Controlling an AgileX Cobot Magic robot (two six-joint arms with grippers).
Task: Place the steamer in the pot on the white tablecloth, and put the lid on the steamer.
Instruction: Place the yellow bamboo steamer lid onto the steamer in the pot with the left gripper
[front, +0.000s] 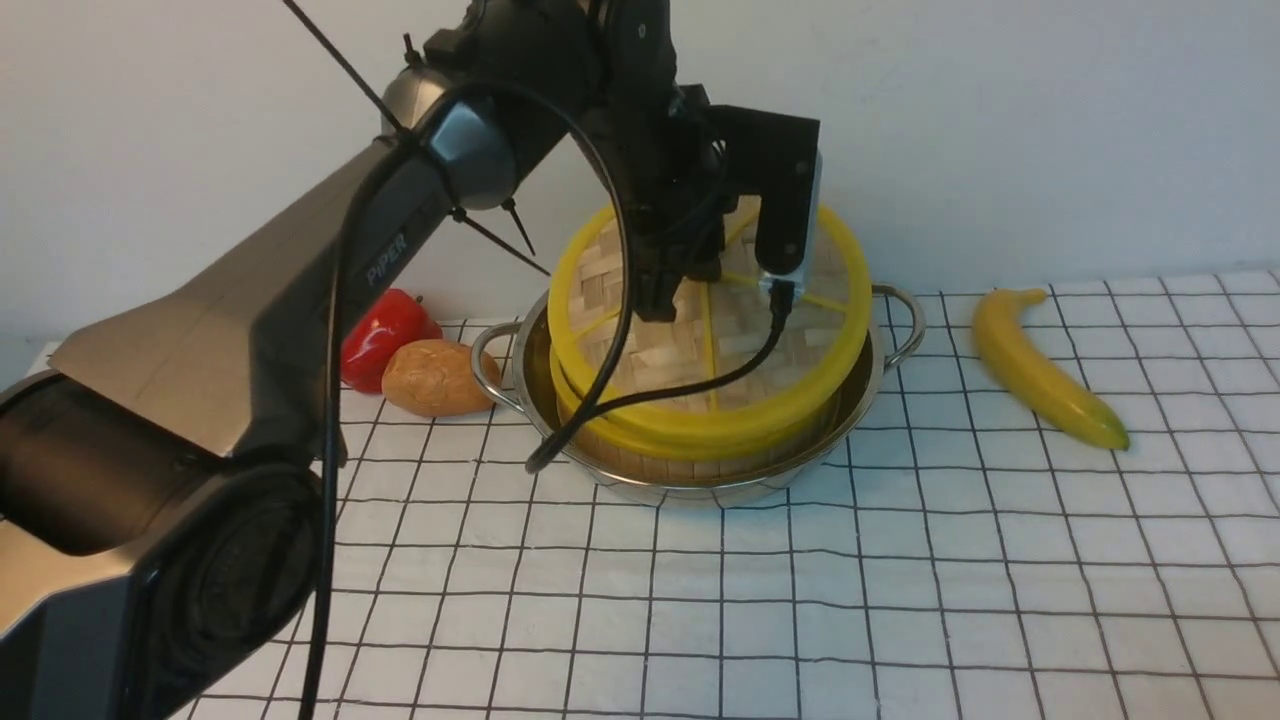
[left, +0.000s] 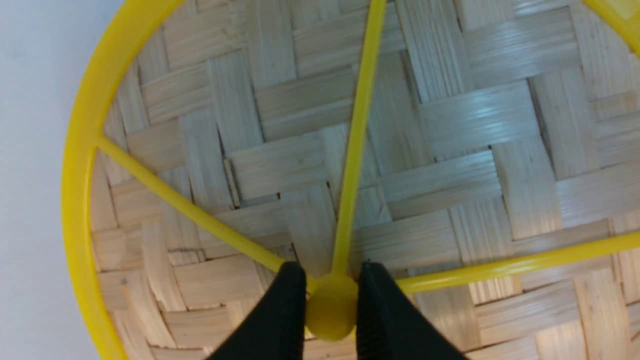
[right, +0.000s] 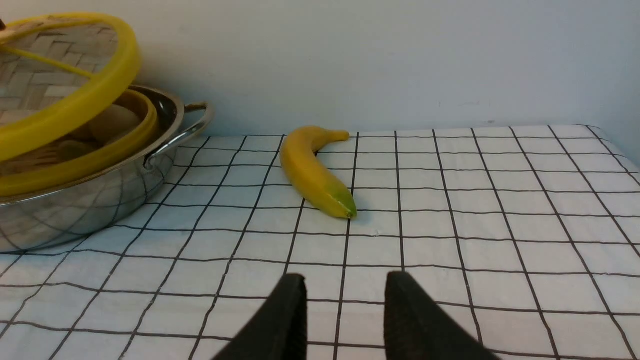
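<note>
Nearest, off the pot's (front: 862, 398) right side, the right gripper (right: 342, 287) hovers over the white tablecloth (front: 800, 600) with its jaws parted and nothing between them, so it poses no threat. The pot stands on the cloth with the steamer (front: 690, 466) already seated inside. Above the pot, the lid (front: 790, 372) hangs tilted: its front edge is low at the steamer's rim, touching or not I cannot tell, and its back edge is lifted. The left gripper (left: 330, 280) pinches only the small yellow hub (left: 331, 307) at the lid's centre. That narrow hold is the risk: the lid could swivel, slip free, or catch the steamer's rim and drag it off-centre. Letting go while tilted would likely leave it crooked. Behind the pot's left handle, the red pepper (front: 385, 330) lies clear.
</note>
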